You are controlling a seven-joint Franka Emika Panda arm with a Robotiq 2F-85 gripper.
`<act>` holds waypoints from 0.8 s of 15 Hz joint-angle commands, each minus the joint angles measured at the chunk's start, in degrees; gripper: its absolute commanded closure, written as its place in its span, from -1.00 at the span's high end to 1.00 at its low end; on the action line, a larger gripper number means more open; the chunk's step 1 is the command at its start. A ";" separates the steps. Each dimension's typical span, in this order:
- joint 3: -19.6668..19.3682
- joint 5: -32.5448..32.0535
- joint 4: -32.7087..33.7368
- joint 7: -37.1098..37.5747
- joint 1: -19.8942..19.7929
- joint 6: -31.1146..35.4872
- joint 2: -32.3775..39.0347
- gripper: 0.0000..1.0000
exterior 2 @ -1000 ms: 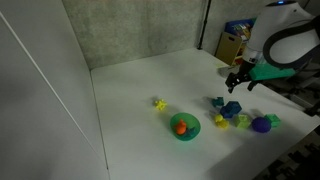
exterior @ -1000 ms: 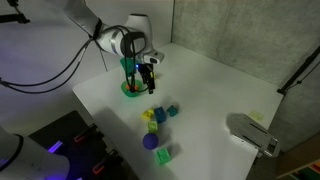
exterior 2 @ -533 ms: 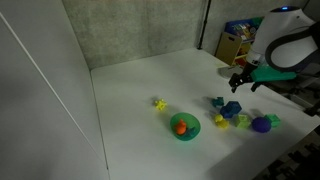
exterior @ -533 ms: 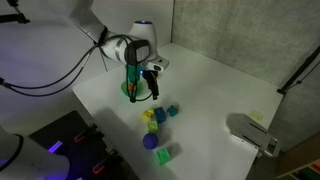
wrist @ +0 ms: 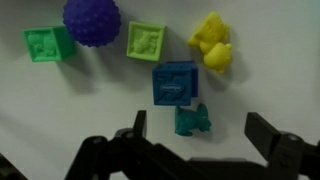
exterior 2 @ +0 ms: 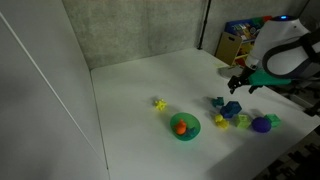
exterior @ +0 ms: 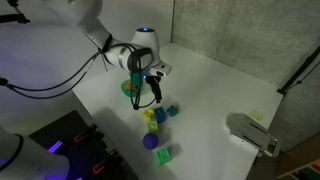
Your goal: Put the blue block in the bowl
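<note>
Exterior: gripper [exterior: 152, 94] hovers, bowl [exterior: 127, 89] at its 9 o'clock | Exterior: bowl [exterior 2: 184, 127] at 8 o'clock from toy cluster | Wrist: jaws wide, empty; blue block [wrist: 176, 83] on table at 12 o'clock; probably light, rigid, slick, so pinch flat opposite sides.

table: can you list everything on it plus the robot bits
bowl: 1, bright green, apart from the cluster
orange piece: 1, orange, in bowl
blue blocks: 2, blue, cluster middle
teal toy: 1, teal, beside blue blocks
green blocks: 2, green, cluster edge
bumpy ball: 1, purple, between green blocks
yellow toy: 1, yellow, in cluster
yellow piece: 1, yellow, alone near bowl
grey device: 1, grey, table edge
pincer: 1, black, open over the cluster
</note>
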 commanded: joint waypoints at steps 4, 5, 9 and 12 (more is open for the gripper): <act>-3.84 2.17 0.73 -0.61 1.56 10.94 7.97 1.00; -4.00 3.10 0.89 -1.08 1.71 11.86 9.24 1.00; -3.97 7.72 1.12 -3.01 2.33 14.19 13.17 1.00; -5.18 9.52 1.31 -3.45 3.94 14.93 14.93 1.00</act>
